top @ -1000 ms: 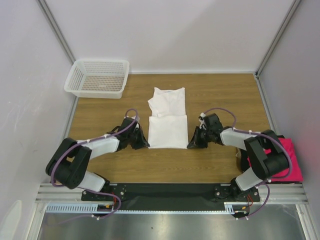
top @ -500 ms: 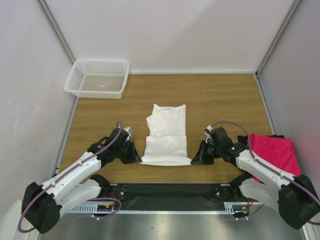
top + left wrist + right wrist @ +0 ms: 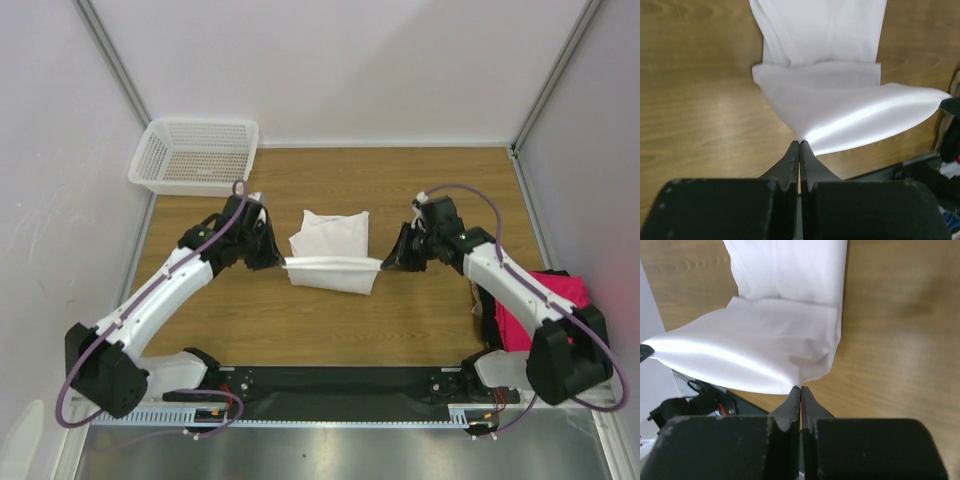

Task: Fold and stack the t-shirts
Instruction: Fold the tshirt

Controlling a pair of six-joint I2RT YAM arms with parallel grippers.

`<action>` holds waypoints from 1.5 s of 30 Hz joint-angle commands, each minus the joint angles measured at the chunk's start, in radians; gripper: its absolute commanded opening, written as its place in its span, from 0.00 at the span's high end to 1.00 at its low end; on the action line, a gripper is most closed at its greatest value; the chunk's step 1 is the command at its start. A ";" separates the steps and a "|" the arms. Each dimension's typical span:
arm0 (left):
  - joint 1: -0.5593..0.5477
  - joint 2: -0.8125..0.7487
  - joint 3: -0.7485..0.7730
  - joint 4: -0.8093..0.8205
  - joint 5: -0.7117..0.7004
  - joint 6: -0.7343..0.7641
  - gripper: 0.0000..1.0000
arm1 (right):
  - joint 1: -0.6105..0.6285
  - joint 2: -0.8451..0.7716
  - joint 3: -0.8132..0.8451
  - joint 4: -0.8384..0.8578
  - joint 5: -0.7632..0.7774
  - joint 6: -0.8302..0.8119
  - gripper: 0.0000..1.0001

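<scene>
left tool (image 3: 274, 262): clenched on white t-shirt (image 3: 330, 240) corner | right tool (image 3: 385, 265): clenched on opposite corner

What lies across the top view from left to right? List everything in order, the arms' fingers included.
basket → left fingers, shut on the white shirt's edge → white shirt → right fingers, shut on its other end → pink shirt
</scene>
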 commanded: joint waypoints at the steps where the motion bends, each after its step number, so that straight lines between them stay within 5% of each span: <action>1: 0.060 0.066 0.103 0.024 -0.045 0.077 1.00 | -0.047 0.103 0.106 0.023 0.021 -0.108 1.00; 17: 0.133 0.331 0.300 0.121 0.007 0.143 1.00 | -0.145 0.378 0.381 0.068 -0.066 -0.230 1.00; 45: 0.202 0.463 0.387 0.167 0.022 0.079 1.00 | -0.190 0.631 0.653 0.170 -0.184 -0.319 1.00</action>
